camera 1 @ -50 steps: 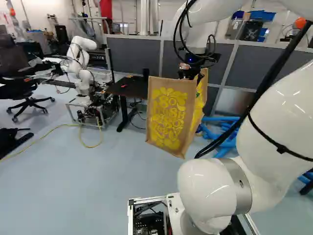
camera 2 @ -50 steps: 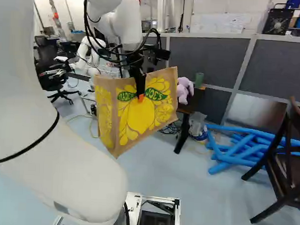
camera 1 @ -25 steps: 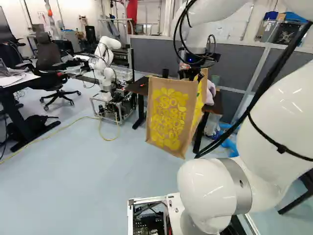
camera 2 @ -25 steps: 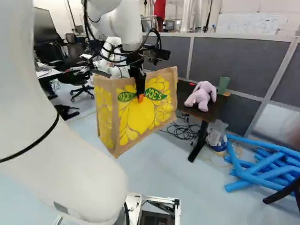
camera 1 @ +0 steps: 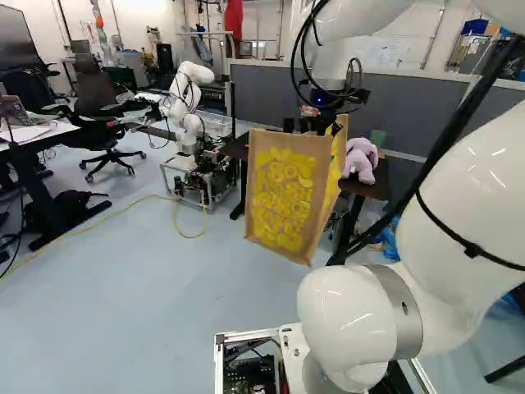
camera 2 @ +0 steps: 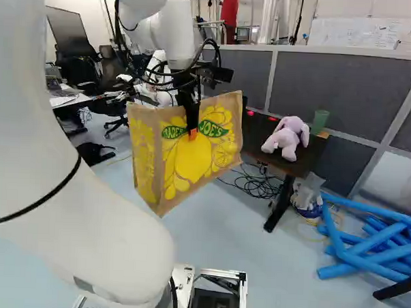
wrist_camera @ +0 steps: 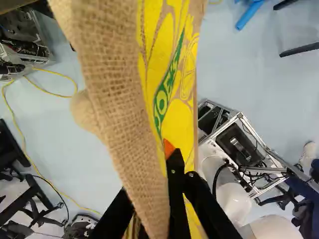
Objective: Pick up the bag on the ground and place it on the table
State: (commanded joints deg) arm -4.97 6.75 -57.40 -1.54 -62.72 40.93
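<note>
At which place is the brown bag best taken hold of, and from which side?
Probably at the top edge of a broad wall, near the middle, coming from above. The bag hangs with that edge upward, and its thin wall fits between the jaws; the gripper pinches it there.

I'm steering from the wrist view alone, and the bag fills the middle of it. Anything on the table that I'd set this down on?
Observer: Yes. The right base view shows a lilac plush toy lying on the table, in front of a green cup.

Operator: Copy. Is the bag over the tabletop now?

Observer: It doesn't look so. In the left base view the bag covers part of the table, and its lower edge shows against the floor, so I judge that it hangs on our side, short of the table.
</note>
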